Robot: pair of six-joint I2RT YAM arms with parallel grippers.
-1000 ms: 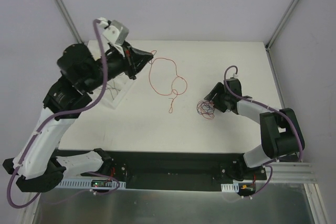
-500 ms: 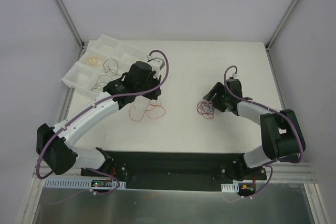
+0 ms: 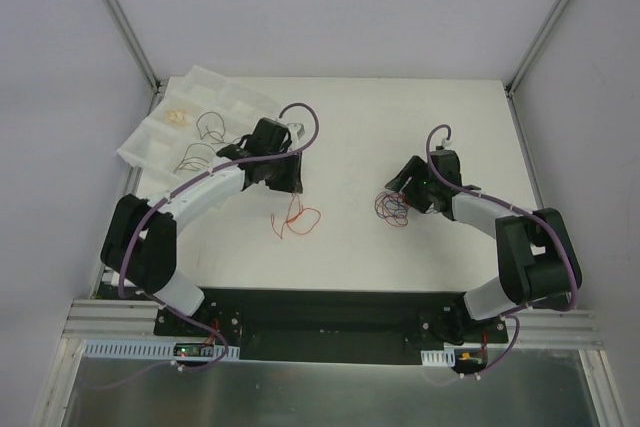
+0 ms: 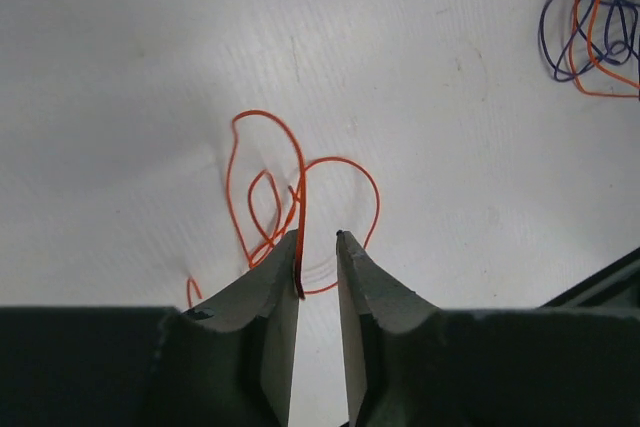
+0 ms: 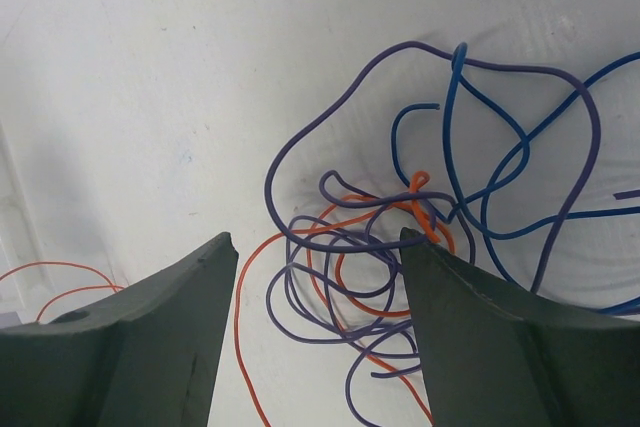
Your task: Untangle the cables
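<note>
At the upper left of the top view a white tray (image 3: 135,152) sits on the worktop (image 3: 400,117). A few thin sorted cables (image 3: 208,127) lie in its compartments, too small to count. That share of the job looks done.

Right of the tray, near the middle of the frame, the left hand (image 4: 318,237) hangs low over a single orange cable (image 4: 302,197). The cable lies in loose loops on the bare worktop, well apart from the other wires. In the left wrist view the jaws stand a narrow slit apart, wider than the cable. One strand runs up along the inner face of one finger and touches it, but nothing is pinched. So this cable is free of the knot but not in the tray, and moving it there is probably the step in hand.

Further right lies the tangle (image 5: 360,247), with purple, blue and orange strands looped through one another and a small orange kink near its middle. The right hand (image 5: 320,237) sits over it with jaws spread wide, one finger on each side of the knot, gripping nothing. One fingertip is just beside the kink.

This knot is what remains. Several strands have yet to be drawn out one at a time, so I judge the task well under way but far from finished.
</note>
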